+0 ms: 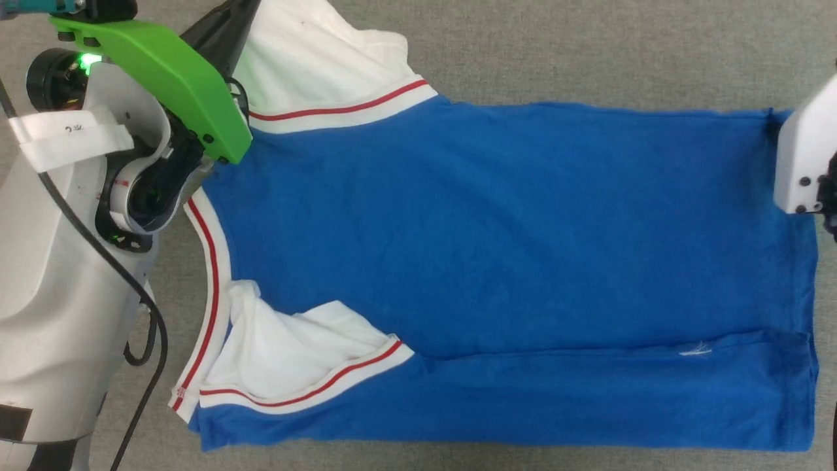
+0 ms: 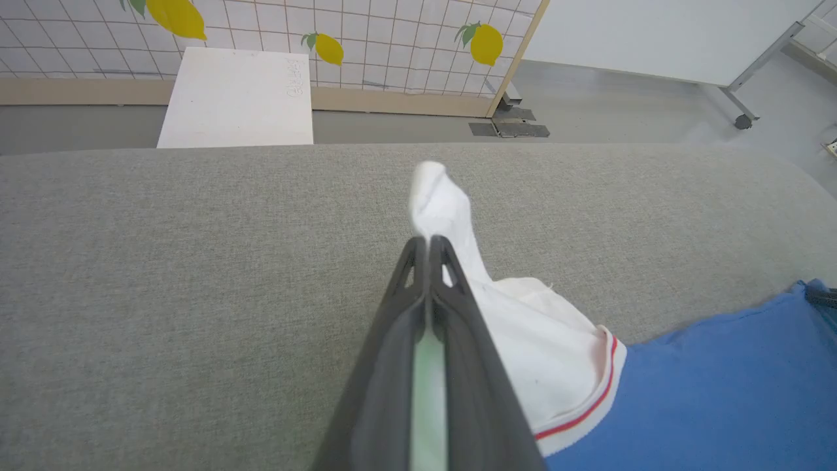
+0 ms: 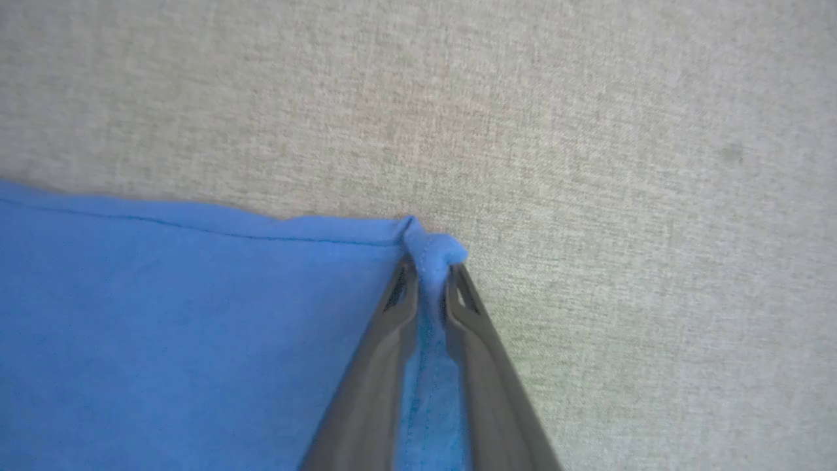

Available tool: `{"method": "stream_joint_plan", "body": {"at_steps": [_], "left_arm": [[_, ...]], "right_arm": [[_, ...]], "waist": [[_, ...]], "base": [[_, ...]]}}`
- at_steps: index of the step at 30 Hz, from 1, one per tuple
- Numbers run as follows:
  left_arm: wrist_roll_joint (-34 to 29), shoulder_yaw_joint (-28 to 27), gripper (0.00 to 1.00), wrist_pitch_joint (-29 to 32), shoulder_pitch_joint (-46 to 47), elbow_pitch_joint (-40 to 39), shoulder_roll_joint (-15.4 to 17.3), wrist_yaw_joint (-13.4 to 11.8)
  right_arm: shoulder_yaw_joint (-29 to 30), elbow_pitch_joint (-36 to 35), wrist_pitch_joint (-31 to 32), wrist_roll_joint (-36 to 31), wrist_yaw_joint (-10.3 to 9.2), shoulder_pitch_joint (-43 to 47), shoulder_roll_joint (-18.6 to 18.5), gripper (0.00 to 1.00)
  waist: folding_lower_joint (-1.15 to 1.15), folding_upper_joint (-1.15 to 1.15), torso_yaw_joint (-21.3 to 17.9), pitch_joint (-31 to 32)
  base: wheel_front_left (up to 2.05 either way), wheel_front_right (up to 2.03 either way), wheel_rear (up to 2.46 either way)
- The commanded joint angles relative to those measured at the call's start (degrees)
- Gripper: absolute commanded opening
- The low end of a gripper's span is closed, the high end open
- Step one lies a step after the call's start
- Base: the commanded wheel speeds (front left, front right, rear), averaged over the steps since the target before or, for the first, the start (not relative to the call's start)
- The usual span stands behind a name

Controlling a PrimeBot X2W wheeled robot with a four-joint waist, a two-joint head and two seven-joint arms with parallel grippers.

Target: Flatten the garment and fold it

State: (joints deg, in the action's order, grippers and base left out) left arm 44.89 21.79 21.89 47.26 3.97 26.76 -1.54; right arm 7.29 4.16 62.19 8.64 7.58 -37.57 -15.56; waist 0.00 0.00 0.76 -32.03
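The royal-blue garment (image 1: 510, 261) lies spread on the grey surface, collar trim to the left, hem to the right, plain side up. Its near white sleeve (image 1: 288, 360) is crumpled inward onto the body, and the near blue edge is folded over. My left gripper (image 2: 428, 245) is shut on the far white sleeve (image 2: 444, 203), pinching its tip well above the table. My right gripper (image 3: 428, 268) is shut on the far hem corner (image 3: 435, 248), a small blue nub poking past the fingertips. In the head view the right wrist housing (image 1: 807, 157) covers that corner.
The grey fabric-covered table (image 1: 588, 52) runs beyond the shirt on all sides. My left arm with its green bracket (image 1: 163, 78) stands over the collar side. Beyond the table's far edge are a white board (image 2: 239, 98), a lemon-print tiled wall (image 2: 392, 39) and floor.
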Motion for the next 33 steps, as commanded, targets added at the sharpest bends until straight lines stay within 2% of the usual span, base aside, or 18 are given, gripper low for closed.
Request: {"method": "stream_joint_plan", "body": {"at_steps": [1, 6, 8, 14, 15, 22, 29, 33], "left_arm": [[0.1, -0.3, 0.00, -0.8, -0.7, -0.2, 0.2, 0.5], [2.2, -1.8, 0.00, -3.2, -3.3, -1.6, 0.3, 1.7], [2.3, -2.0, 0.00, -3.3, -5.5, -2.7, 1.3, 1.6], [4.1, -3.5, 0.00, -4.3, -15.6, -8.2, 2.3, -1.3], [4.6, -3.9, 0.00, -4.7, -19.8, -10.1, 2.6, -2.6], [7.5, -4.7, 0.00, -6.7, -34.8, -14.9, 1.4, -6.8], [9.5, -5.1, 0.00, -8.8, -44.3, -12.8, -0.2, -8.9], [10.0, -4.2, 0.00, -8.6, -47.1, -9.2, -0.8, -9.5]], "right_arm": [[0.5, 0.4, -1.2, 0.2, -0.09, 0.3, 0.3, 0.00], [1.7, -1.4, -5.6, 1.9, -0.09, 2.0, 0.5, 0.00], [2.2, -2.1, -6.9, 3.0, -0.09, 3.7, 0.5, 0.00], [3.8, -3.6, -9.5, 5.3, -0.09, 11.4, 0.5, 0.00], [4.4, -3.6, -10.2, 5.9, -0.09, 14.2, 1.0, 0.00], [6.6, -3.8, -11.5, 7.1, -0.09, 22.8, 3.3, 0.00], [6.7, -3.1, -12.3, 7.4, -0.09, 28.0, 5.2, 0.00], [6.4, -1.8, -12.6, 6.8, -0.09, 29.7, 5.9, 0.00]], "waist": [[0.00, 0.00, -0.3, 1.8], [0.00, 0.00, -0.7, 6.8], [0.00, 0.00, -0.8, 9.0], [0.00, 0.00, -0.9, 14.5], [0.00, 0.00, -0.8, 15.9], [0.00, 0.00, 0.1, 19.7], [0.00, 0.00, 0.2, 21.1], [0.00, 0.00, 0.3, 21.4]], "base": [[0.00, 0.00, 0.00], [0.00, 0.00, 0.00], [0.00, 0.00, 0.00], [0.00, 0.00, 0.00], [0.00, 0.00, 0.00], [0.00, 0.00, 0.00], [0.00, 0.00, 0.00], [0.00, 0.00, 0.00]]}}
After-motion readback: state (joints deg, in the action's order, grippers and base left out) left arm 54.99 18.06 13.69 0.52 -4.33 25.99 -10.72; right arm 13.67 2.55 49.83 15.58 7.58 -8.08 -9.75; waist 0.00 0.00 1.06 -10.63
